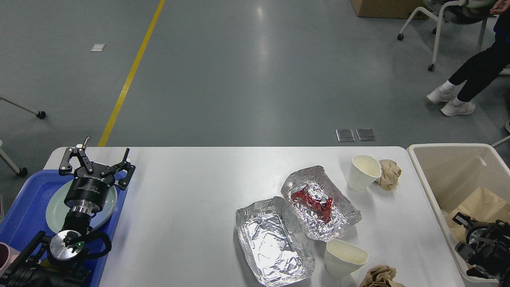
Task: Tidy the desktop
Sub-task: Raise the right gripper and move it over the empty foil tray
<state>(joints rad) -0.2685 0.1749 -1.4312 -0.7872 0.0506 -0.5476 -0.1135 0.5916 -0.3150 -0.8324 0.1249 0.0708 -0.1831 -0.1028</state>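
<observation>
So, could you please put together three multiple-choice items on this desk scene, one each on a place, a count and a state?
1. Where does the cream bin stand?
A. at the right end of the desktop
B. on the blue tray
C. between the two foil trays

2. How many paper cups are on the desktop?
A. one
B. two
C. four

3. How is the left gripper held?
A. shut on a cup
B. shut on a plate
C. open, holding nothing

Answers:
1. A: its rim runs along the table's right end.
2. B: the far cup sits beside one paper ball, and the near cup sits below the foil tray with red scraps.
3. C: its fingers are spread above the plate.
</observation>
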